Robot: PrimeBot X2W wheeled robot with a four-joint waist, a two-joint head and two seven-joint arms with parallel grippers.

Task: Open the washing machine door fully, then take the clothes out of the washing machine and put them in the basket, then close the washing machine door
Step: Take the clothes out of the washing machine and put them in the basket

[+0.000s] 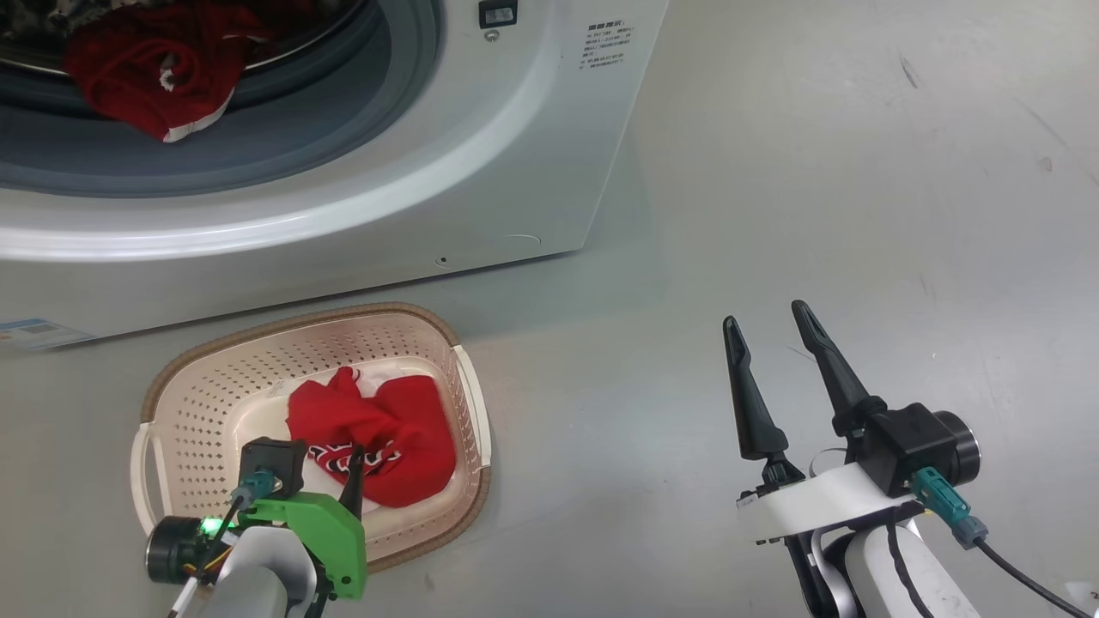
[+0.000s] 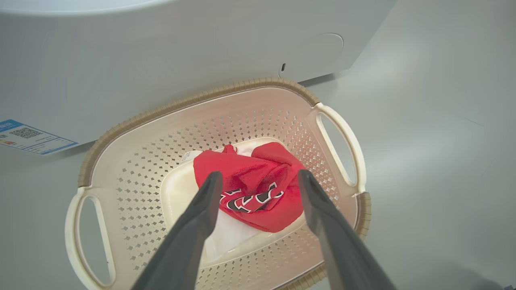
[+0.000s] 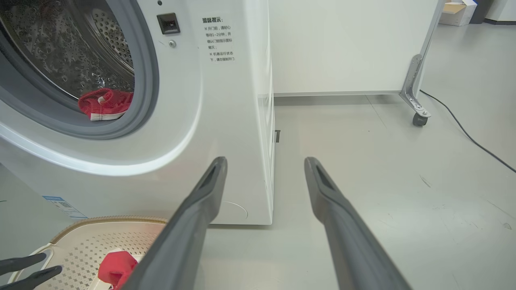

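On the grey floor [image 1: 773, 215] by the white front-loading washing machine [image 1: 386, 197], a red lettered garment [image 1: 403, 429] is lying in the cream perforated plastic basket [image 1: 189, 403] beneath the released left tool [image 2: 259, 175], with the right tool [image 1: 764, 313] likewise hanging released.

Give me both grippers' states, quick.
Left gripper: open, fingers spread above the red garment lying in the basket, holding nothing.
Right gripper: open, empty, over the floor.

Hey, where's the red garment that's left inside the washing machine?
In the head view's upper left, the red garment lies at the front lip of the drum, against the grey gasket, with the basket on the floor below.
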